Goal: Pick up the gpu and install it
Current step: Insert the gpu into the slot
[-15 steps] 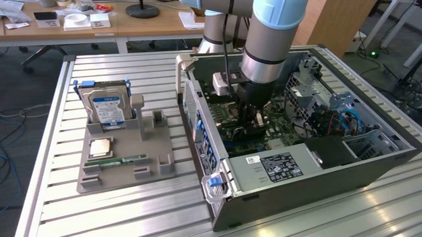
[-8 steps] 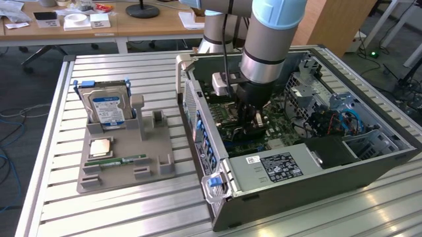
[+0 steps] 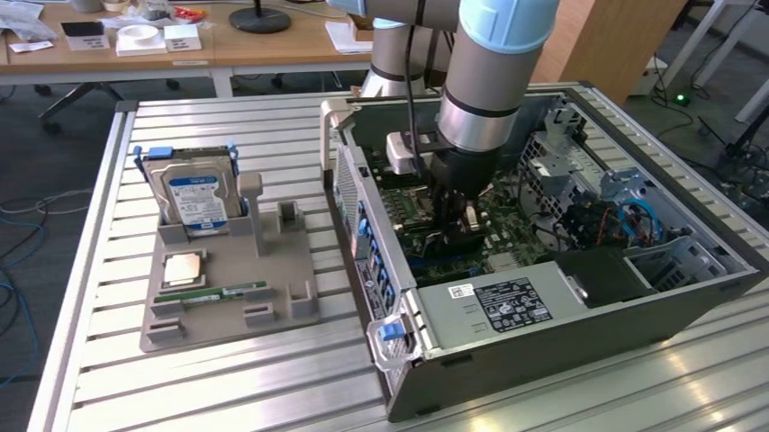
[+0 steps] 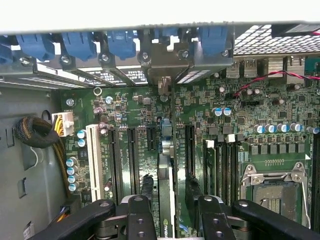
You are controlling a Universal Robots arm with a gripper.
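One card is all I'm dealing with here: my end effector (image 4: 170, 210) is part open around the gpu (image 4: 166, 200), which stands edge-down in the motherboard (image 4: 135, 107) inside the open computer case (image 3: 721, 301), I guess with its bottom edge in one of the long black expansion slots (image 4: 190, 145). It sits in that slot, with its far end pointing at the blue latches (image 4: 122, 42) on the case's rear wall. Only writing I can sort of make out is a logo on the card's edge, too small to read properly.
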